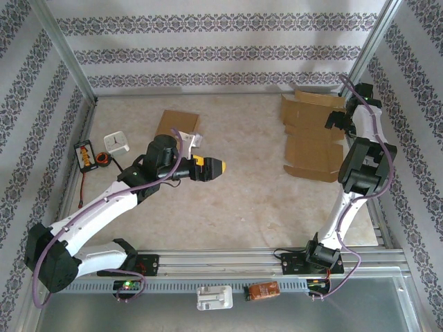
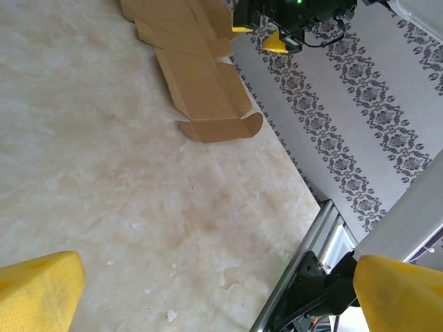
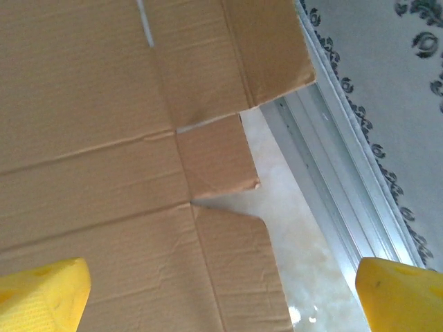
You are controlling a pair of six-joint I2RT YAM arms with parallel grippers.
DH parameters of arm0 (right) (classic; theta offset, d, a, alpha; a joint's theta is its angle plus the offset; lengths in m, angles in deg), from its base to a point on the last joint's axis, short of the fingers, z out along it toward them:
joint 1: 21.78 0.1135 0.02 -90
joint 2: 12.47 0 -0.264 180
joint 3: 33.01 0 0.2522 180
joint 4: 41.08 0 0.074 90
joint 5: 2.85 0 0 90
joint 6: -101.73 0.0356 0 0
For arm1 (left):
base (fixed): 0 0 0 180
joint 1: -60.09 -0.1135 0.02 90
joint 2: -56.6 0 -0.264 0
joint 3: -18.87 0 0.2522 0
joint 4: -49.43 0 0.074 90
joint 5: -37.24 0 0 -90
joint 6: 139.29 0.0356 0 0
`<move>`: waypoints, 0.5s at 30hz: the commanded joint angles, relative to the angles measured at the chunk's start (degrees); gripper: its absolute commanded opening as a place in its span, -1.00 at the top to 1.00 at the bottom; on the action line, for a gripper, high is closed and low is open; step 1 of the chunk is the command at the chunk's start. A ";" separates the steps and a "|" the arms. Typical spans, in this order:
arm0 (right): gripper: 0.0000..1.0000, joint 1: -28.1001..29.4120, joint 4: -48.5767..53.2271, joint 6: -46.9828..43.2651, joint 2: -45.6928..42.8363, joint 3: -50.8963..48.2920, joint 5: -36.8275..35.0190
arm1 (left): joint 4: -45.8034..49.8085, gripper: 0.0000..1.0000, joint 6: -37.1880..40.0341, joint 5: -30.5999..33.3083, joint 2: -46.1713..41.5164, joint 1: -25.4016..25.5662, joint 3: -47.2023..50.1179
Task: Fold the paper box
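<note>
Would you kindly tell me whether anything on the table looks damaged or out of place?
Nothing looks damaged. The box lies flat and unfolded at the right of the table, with one small flap slightly lifted. A second cardboard piece lies apart farther left; white flecks dot the surface.

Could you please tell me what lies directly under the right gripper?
The unfolded cardboard box lies beneath the open right gripper, with a strip of table showing beside it. Anything under the cardboard is covered.

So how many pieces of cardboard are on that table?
2. A large unfolded box blank lies flat at the right side of the table; a smaller flat piece lies back left of centre, partly hidden.
</note>
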 commanded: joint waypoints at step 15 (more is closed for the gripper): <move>-0.31 -1.17 2.42 3.32 13.68 11.52 9.49 | 1.44 -0.99 1.64 1.36 5.03 -0.64 -2.48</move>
